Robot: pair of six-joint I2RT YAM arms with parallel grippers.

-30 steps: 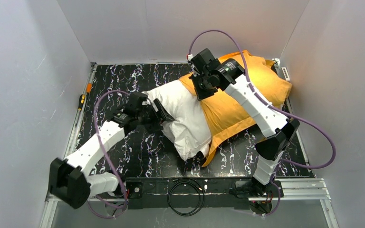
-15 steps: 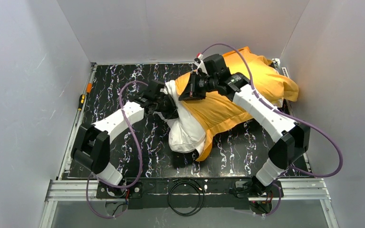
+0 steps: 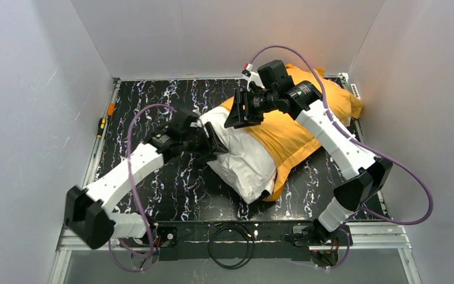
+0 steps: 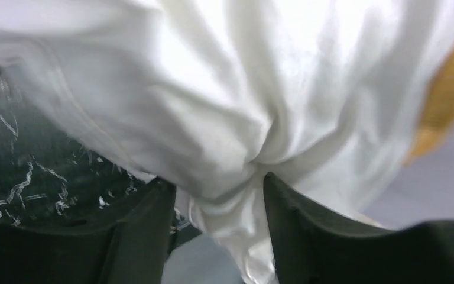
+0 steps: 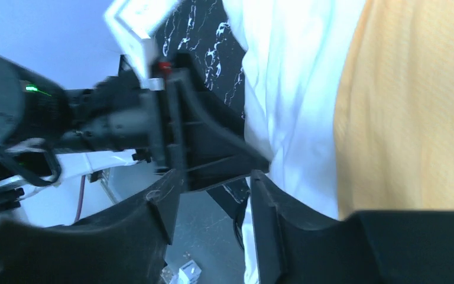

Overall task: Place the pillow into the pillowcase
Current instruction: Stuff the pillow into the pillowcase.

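Observation:
The white pillow [image 3: 242, 161] lies slantwise on the black marbled tabletop [image 3: 171, 94], its far right part inside the orange pillowcase [image 3: 298, 133]. My left gripper [image 3: 216, 142] is at the pillow's bare left end. In the left wrist view its jaws [image 4: 219, 183] stand apart with a loose fold of the pillow [image 4: 213, 89] bunched between them, and a strip of pillowcase [image 4: 449, 89] shows at the right. My right gripper [image 3: 236, 112] hovers over the case's open edge. It is open [image 5: 213, 183] with nothing between its fingers, beside the pillow [image 5: 289, 77] and pillowcase [image 5: 414, 106].
White walls close in the table on three sides. A screwdriver [image 3: 101, 124] lies along the left rail. A coiled black cable [image 3: 230, 236] sits between the arm bases. The left arm's wrist [image 5: 130, 118] is close in front of the right gripper.
The right gripper has opened. The right one has let go of the pillowcase's edge and the left one has narrowed a little at the pillow. Pillow and case have settled flatter, a little to the right.

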